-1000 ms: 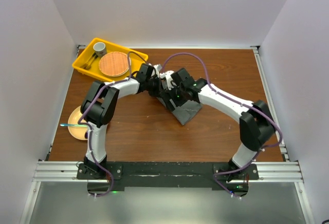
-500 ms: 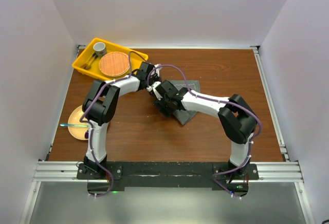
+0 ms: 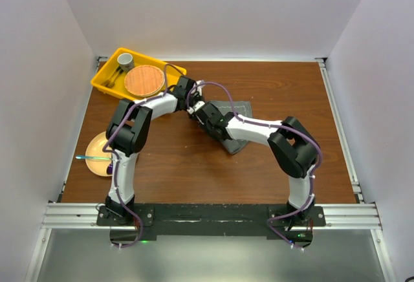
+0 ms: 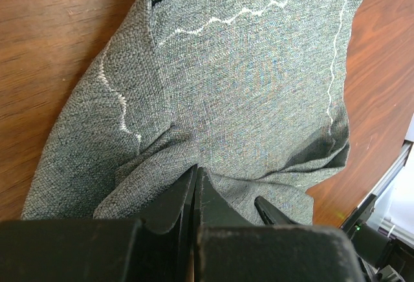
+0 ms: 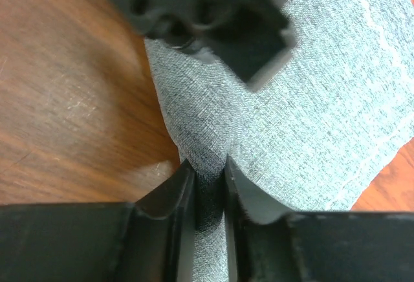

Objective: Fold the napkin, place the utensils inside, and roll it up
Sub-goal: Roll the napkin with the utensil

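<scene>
The grey-green napkin [image 3: 235, 144] lies crumpled on the brown table at centre, its pale stitched line showing in the left wrist view [image 4: 259, 68]. My left gripper [image 3: 194, 103] [image 4: 195, 169] is shut, pinching a bunched fold at the napkin's left end. Right beside it my right gripper [image 3: 206, 116] [image 5: 206, 169] is shut on a narrow ridge of the napkin [image 5: 310, 101] near its edge. Two brownish utensils rest in the yellow tray. A teal-handled utensil [image 3: 87, 158] lies across the small tan plate.
The yellow tray [image 3: 102, 85] at the back left also holds a grey cup [image 3: 125, 59] and a round orange-brown plate [image 3: 143, 80]. The tan plate [image 3: 99, 147] sits at the table's left edge. White walls enclose the table on three sides.
My right arm swung left and down next to the left gripper, and its jaws closed on a fold of the napkin. The left gripper stayed shut in place.
</scene>
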Controlling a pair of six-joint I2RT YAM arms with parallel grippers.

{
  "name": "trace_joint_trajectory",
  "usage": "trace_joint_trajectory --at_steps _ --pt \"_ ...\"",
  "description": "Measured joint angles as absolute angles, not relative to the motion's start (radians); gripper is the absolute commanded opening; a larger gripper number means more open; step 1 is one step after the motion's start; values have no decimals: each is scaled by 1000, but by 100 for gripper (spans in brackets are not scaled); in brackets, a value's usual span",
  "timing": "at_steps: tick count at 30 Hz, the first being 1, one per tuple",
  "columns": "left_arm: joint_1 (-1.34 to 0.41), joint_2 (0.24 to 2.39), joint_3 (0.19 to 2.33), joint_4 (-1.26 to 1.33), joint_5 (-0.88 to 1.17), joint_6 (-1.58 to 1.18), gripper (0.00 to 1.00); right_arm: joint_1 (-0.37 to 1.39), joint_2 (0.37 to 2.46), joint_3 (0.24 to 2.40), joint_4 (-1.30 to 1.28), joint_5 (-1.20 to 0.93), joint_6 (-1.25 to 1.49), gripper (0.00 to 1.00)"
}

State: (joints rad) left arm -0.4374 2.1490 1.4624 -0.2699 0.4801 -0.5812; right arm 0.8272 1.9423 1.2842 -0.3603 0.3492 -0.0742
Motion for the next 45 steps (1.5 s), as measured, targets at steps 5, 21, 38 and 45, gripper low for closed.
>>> trace_joint_trajectory --at_steps 5,21,38,45 --pt "-434 2148 1468 -281 472 -586 19 806 1922 1258 -333 307 -44 0" --pt "-339 1930 1513 -323 324 -654 33 536 1919 1195 -194 -388 149 0" --pt "-422 1943 1297 -103 438 -749 26 335 2128 1235 -198 -978 355 0" --pt "-439 1988 1292 -68 442 -756 25 333 2110 1259 -286 -896 379 0"
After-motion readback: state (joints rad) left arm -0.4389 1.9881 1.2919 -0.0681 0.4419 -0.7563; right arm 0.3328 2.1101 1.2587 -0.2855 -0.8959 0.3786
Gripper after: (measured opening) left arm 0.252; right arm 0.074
